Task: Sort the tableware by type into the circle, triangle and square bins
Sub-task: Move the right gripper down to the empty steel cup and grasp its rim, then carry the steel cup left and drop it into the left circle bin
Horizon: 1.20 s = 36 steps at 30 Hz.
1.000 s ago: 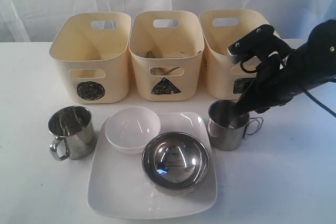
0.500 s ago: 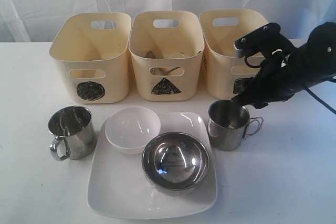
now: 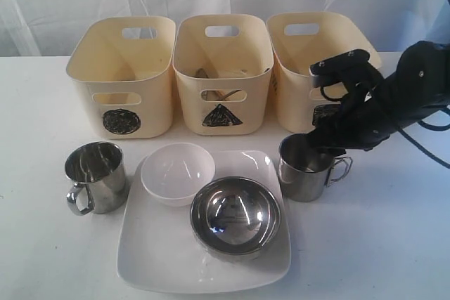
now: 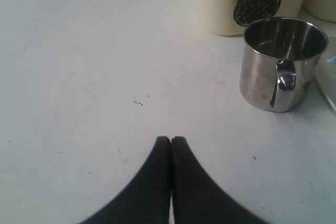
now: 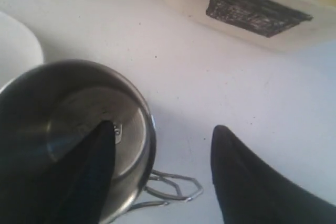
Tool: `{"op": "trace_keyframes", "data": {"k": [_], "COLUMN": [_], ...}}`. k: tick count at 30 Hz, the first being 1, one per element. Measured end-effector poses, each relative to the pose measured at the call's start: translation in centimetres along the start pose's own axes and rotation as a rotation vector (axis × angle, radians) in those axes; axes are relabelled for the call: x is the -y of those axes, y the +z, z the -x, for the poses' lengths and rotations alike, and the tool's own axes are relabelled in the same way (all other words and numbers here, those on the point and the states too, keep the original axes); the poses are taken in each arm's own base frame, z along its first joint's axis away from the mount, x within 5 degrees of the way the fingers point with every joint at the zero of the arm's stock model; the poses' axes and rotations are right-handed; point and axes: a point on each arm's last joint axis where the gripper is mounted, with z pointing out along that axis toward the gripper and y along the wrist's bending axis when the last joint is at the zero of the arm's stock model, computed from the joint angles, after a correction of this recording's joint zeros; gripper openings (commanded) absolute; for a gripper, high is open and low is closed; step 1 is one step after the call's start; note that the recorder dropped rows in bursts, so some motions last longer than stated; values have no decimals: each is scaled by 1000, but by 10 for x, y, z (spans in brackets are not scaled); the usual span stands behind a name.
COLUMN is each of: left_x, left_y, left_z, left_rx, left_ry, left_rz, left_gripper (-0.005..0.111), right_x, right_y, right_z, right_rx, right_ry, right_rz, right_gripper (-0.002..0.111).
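Straddling the wall of the right mug (image 3: 304, 170), right gripper (image 5: 164, 128) stands spread, one finger inside, one outside by the handle; judged ready to pinch the rim for lifting. Mug upright at 3 o'clock of plate (image 3: 162, 261). Left gripper (image 4: 170, 141) pressed together, idle near left mug (image 3: 95, 173). Count: two mugs, two bowls (image 3: 235, 216), one plate, three bins (image 3: 123, 68) at 12 o'clock.

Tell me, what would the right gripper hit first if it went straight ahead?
Probably the steel mug: the right gripper straddles its wall, one finger aimed at its bottom, the other at the table.
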Motion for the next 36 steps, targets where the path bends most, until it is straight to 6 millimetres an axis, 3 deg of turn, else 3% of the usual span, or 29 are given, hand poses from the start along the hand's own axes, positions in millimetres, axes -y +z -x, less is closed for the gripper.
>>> {"op": "trace_keyframes", "data": {"k": [6,14,22,29,36], "left_x": [0,0,0,0,0], "left_y": [0,0,0,0,0], "left_z": [0,0,0,0,0], "left_rx": [0,0,0,0,0], "left_ry": [0,0,0,0,0], "left_rz": [0,0,0,0,0], "left_gripper": [0,0,0,0,0], "right_x": [0,0,-1,-4,-17], "right_y": [16,19,4,-48,-71], "right_z": [-6,-7,-5,7,16], "right_rx": [-48,-51,-45,69,169], "right_ry": [3,-13,-26,-15,187], "right_rz": [6,6,13,17,161], "right_gripper": [42,0,0,0,0]}}
